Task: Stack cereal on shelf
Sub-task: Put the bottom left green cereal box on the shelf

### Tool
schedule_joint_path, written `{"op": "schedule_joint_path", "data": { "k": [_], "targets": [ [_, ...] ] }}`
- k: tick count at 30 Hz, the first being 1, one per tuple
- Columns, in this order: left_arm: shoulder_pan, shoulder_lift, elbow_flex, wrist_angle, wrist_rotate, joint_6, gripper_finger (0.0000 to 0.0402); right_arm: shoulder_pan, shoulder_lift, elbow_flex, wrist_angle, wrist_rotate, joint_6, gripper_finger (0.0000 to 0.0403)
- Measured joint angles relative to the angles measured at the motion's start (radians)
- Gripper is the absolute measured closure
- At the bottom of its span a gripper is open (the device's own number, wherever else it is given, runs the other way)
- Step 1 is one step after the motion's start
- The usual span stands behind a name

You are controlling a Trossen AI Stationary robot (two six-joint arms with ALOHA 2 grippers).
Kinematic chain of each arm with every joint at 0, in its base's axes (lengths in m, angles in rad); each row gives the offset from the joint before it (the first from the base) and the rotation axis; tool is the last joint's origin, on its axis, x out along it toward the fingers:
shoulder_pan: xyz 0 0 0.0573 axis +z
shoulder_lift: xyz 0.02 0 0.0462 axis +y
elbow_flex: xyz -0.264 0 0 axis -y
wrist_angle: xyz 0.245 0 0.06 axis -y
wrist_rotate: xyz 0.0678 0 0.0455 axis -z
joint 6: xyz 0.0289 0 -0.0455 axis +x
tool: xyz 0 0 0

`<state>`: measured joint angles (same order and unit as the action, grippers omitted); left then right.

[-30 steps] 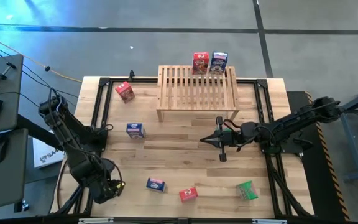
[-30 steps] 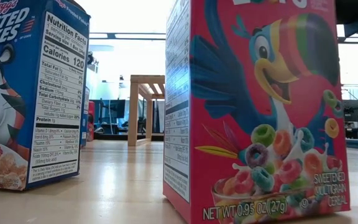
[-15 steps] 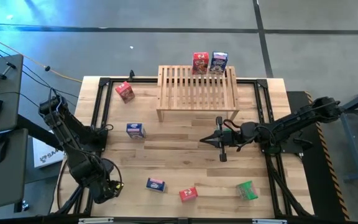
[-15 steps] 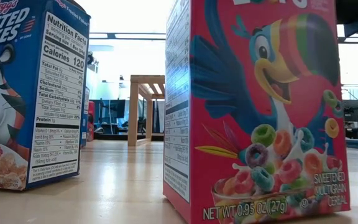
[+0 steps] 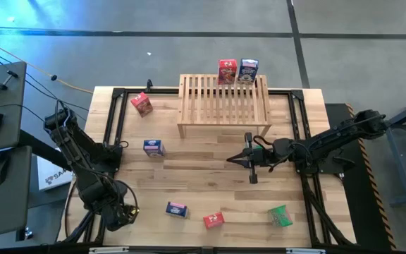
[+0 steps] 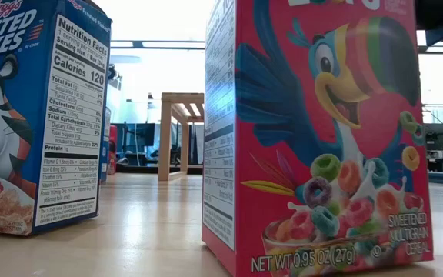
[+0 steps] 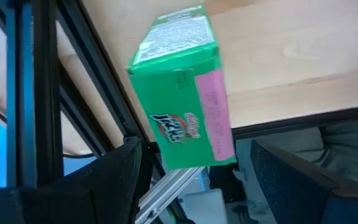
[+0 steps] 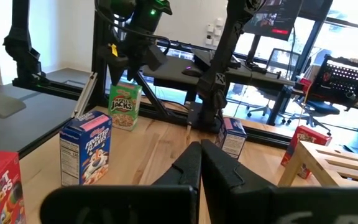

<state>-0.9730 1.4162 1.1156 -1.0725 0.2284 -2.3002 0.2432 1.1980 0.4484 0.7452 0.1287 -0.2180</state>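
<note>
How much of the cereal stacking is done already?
Done: a red cardboard cereal box and a blue one stand at the back of the slatted light-wood shelf. In hand: the left end effector is open around a green box. Left: five loose boxes on the wooden table; the right end effector is shut, empty.

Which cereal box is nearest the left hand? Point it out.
The green Apple Jacks box standing at the table edge, between the left hand's open fingers; the second green one sits far off.
</note>
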Motion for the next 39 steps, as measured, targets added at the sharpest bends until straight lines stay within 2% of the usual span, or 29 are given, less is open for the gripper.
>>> {"op": "schedule_joint_path", "data": {
  "k": [4, 13, 23, 27, 31, 35, 39],
  "targets": [
    [0.0, -0.001, -0.009, 0.008, -0.031, -0.054, 0.0107, 0.0, 0.0, 0.0, -0.002, -0.001, 0.0, 0.0403],
    [-0.001, 0.015, -0.061, 0.039, -0.054, -0.063, 0.0112, 0.0, 0.0, 0.0, -0.013, -0.002, 0.003, 0.0403],
    [-0.006, 0.094, -0.061, 0.058, -0.084, 0.038, 0.0196, 0.0, 0.0, 0.0, -0.018, -0.002, 0.008, 0.0403],
    [0.035, 0.073, -0.061, 0.041, -0.137, 0.154, 0.0222, 0.0, 0.0, 0.0, -0.018, -0.002, 0.011, 0.0403],
    [0.112, -0.002, -0.061, -0.018, -0.248, 0.341, 0.0231, 0.0, 0.0, 0.0, -0.018, -0.002, 0.011, 0.0403],
    [0.246, -0.12, -0.061, -0.088, -0.415, 0.574, 0.0233, 0.0, 0.0, 0.0, -0.016, -0.002, 0.011, 0.0403],
    [0.435, -0.237, -0.054, -0.075, -0.563, 0.893, 0.0233, 0.0, 0.0, 0.0, -0.015, -0.002, 0.011, 0.0403]
  ]
}}
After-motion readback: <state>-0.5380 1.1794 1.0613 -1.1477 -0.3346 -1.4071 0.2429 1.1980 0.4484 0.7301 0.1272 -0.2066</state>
